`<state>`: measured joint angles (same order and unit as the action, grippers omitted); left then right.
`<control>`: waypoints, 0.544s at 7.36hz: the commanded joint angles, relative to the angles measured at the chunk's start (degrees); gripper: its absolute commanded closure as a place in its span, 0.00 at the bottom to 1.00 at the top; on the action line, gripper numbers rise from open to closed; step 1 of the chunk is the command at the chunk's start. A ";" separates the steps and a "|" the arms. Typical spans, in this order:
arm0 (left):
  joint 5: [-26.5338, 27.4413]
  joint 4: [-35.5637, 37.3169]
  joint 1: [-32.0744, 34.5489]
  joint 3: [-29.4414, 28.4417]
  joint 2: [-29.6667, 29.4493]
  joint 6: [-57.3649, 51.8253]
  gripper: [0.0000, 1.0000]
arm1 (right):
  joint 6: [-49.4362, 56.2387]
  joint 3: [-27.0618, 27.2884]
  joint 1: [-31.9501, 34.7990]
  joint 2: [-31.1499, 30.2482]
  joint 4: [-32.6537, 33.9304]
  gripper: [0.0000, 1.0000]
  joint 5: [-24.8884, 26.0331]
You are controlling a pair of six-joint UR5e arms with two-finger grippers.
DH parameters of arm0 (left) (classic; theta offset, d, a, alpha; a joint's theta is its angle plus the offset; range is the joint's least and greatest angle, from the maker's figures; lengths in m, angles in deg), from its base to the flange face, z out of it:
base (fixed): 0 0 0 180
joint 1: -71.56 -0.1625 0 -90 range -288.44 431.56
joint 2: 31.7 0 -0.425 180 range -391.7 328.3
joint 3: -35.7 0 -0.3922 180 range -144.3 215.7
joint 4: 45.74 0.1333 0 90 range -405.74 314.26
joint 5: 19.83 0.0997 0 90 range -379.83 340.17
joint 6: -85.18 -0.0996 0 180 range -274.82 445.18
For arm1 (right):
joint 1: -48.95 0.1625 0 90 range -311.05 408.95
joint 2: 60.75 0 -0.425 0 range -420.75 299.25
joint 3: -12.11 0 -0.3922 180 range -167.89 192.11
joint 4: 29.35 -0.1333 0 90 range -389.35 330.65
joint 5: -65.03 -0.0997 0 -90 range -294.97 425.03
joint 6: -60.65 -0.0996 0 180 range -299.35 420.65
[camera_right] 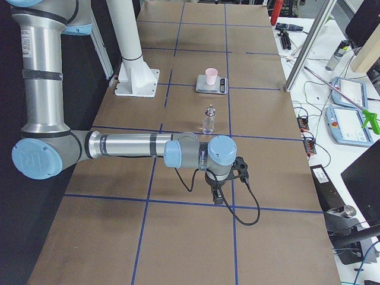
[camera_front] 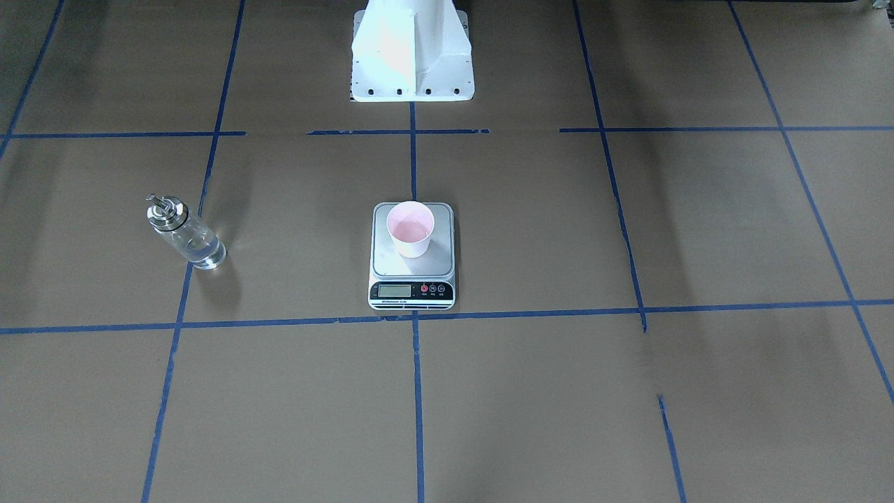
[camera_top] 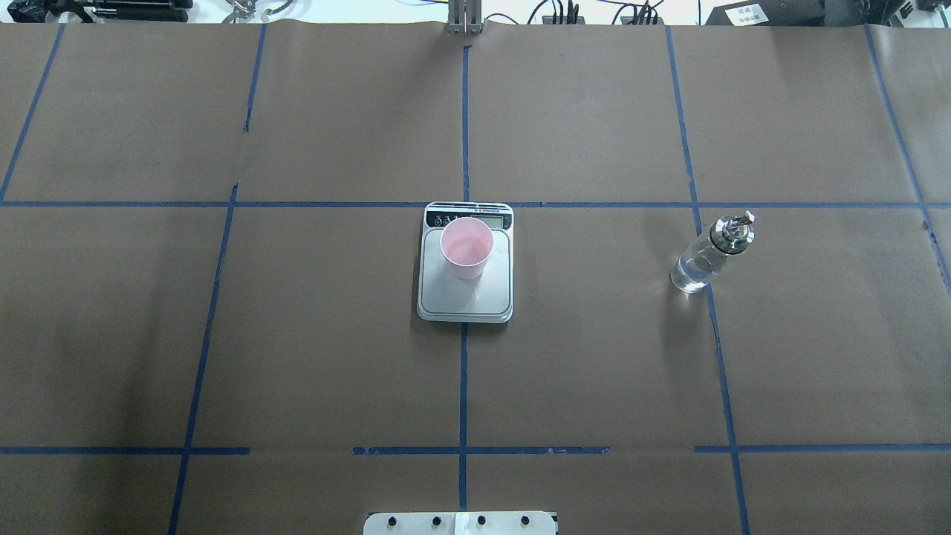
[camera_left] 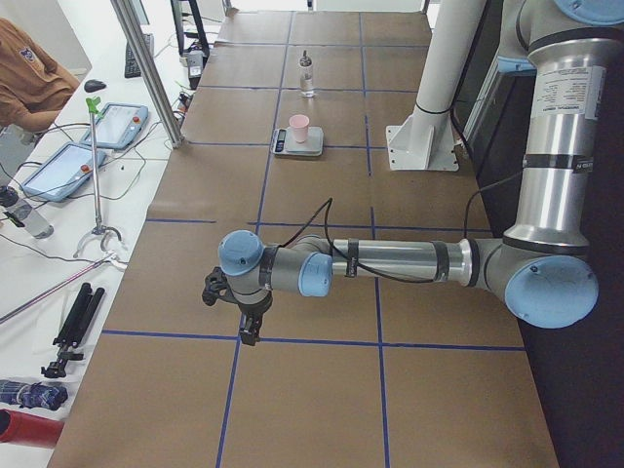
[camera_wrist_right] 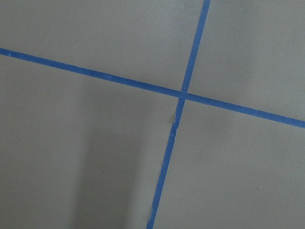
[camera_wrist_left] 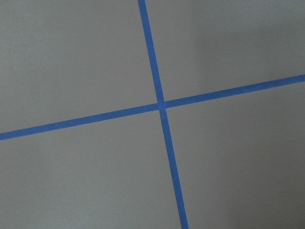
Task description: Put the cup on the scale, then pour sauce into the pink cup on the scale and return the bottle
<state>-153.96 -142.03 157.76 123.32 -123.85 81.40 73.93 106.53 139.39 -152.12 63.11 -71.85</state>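
The pink cup (camera_front: 411,229) (camera_top: 466,247) stands upright on the silver scale (camera_front: 391,264) (camera_top: 464,302) at the table's middle. Off to my right, the glass bottle (camera_front: 187,234) (camera_top: 706,256) stands upright with its silver cap on and clear sauce (camera_top: 691,273) in its lower part, free of any gripper. Both grippers are far from these things. The left gripper (camera_left: 250,330) hangs over the tape grid near the table's left end. The right gripper (camera_right: 218,196) hangs near the right end. They show only in the side views, so I cannot tell whether either is open or shut.
The white robot pedestal (camera_front: 412,63) stands behind the scale. Blue tape lines (camera_wrist_left: 160,104) cross the brown table cover. A side bench with tablets (camera_left: 117,125), a stand and cables runs along the far edge, where a person (camera_left: 29,83) sits.
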 commanded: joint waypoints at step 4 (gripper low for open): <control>-0.34 0.31 6.08 -0.79 -0.75 -0.70 0.00 | 0.09 0.42 -1.05 1.29 0.70 0.00 0.48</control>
<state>-154.18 -141.50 163.58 122.82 -124.37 80.71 74.01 107.16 138.53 -150.83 63.76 -71.33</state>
